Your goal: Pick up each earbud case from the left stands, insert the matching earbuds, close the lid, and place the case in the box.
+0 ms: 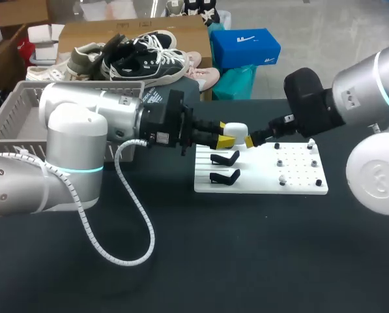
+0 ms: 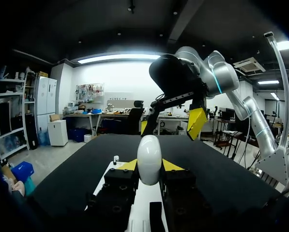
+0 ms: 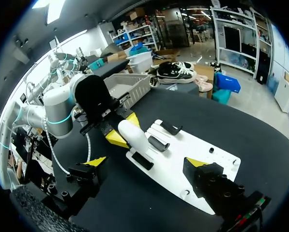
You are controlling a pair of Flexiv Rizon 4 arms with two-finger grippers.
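Left gripper (image 2: 149, 166) clamped on upright white case (image 2: 149, 158), above white board (image 1: 298, 186). Right gripper (image 1: 253, 140) just beside case, fingers spread, holding nothing. Black stands (image 1: 224, 158) below.

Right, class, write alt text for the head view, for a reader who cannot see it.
The left tool grips a white earbud case above a white board on the black table, with the open right tool facing it close by. Two empty black stands sit on the board's left side.
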